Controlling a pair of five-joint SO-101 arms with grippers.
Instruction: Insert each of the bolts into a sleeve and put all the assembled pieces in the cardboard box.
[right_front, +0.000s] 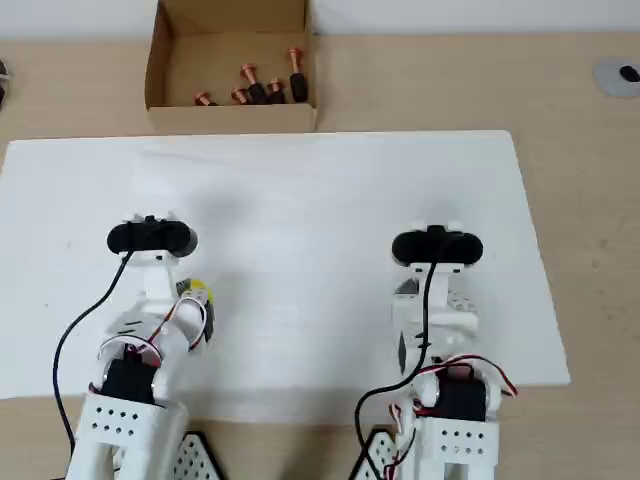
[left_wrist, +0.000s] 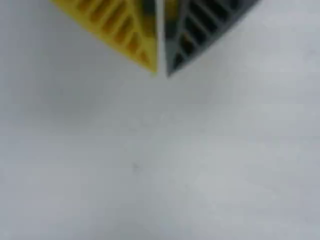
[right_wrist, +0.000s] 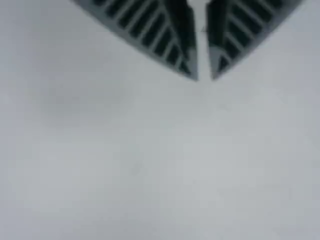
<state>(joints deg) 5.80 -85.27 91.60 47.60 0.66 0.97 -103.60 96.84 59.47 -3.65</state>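
I've got left gripper (left_wrist: 161, 72) over the white sheet (right_front: 330, 200) on the bench (right_front: 590, 200), fingers together. Right gripper (right_wrist: 204, 77) also over the sheet, fingers almost touching, thin slit. Assembled pieces (right_front: 265, 88) lie inside cardboard box (right_front: 158, 70), beyond the sheet.

Box (right_front: 157, 70) is matt brown cardboard, bolts (right_front: 247, 70) in it shiny coppery metal, sleeves (right_front: 297, 84) matt black plastic. Sheet (right_front: 330, 190) next to it smooth matt white; worktop (right_front: 580, 180) pale wood grain.

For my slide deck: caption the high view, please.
Assembled bolts lie in the cardboard box; left arm and right arm sit folded over the white sheet.
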